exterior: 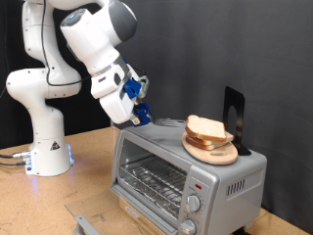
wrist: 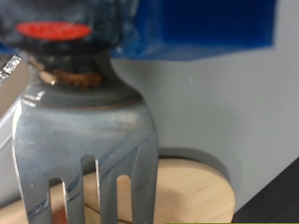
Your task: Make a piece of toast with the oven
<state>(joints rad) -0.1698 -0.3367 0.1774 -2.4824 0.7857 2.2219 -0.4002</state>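
Note:
The piece of toast (exterior: 205, 128) lies on a round wooden plate (exterior: 213, 154) on top of the silver oven (exterior: 235, 181). The oven's door is open, hanging down at the front, and the wire rack (exterior: 152, 181) shows inside. My gripper (exterior: 140, 110), with blue fingers, hangs just above the oven's top on the exterior view's left, a short way from the plate. It is shut on a metal fork (wrist: 89, 140), which fills the wrist view with its tines pointing towards the wooden plate (wrist: 187, 196). The toast is mostly out of the wrist view.
A black upright piece (exterior: 233, 113) stands behind the plate on the oven's top. Two round knobs (exterior: 194, 204) sit on the oven's front panel. The arm's white base (exterior: 44, 147) stands on the wooden table (exterior: 88, 162) at the exterior view's left.

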